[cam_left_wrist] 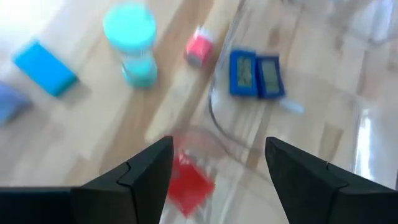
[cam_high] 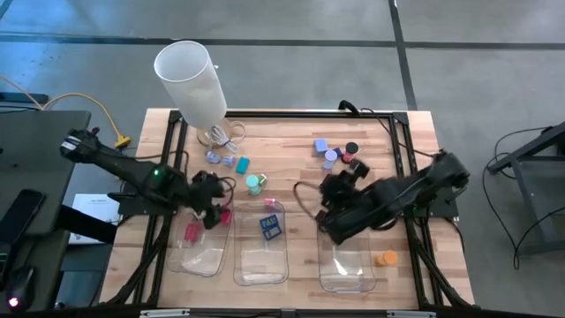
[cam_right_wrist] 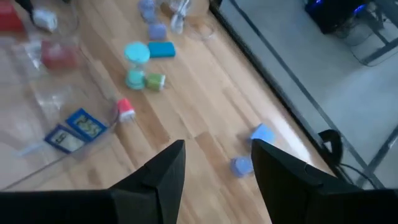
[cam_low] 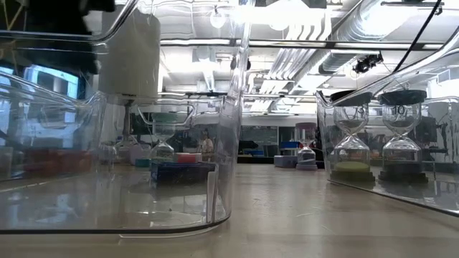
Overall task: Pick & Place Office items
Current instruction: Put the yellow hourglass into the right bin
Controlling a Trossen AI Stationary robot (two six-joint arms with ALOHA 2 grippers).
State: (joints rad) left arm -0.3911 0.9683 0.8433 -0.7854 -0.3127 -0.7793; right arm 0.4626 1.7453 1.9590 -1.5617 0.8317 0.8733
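Counting three clear trays (cam_high: 265, 265), two open grippers, left gripper (cam_left_wrist: 217, 168), right gripper (cam_right_wrist: 217, 168)

The left gripper (cam_left_wrist: 217, 168) hung with its two dark fingers (cam_left_wrist: 146, 171) apart and empty. A red piece (cam_left_wrist: 189, 186) lay between them inside a clear tray (cam_left_wrist: 217, 121). A blue item (cam_left_wrist: 256, 74) lay farther in another tray. On the wood stood a teal hourglass-shaped piece (cam_left_wrist: 132, 43), with a blue block (cam_left_wrist: 45, 67) and a small red piece (cam_left_wrist: 199, 46) nearby.

Pale wood table (cam_high: 291, 159), clear trays (cam_high: 262, 256), a red piece (cam_left_wrist: 189, 186), blue cards (cam_left_wrist: 256, 74), teal hourglass (cam_left_wrist: 132, 43), orange cap (cam_high: 386, 258), white cylinder (cam_high: 190, 79).
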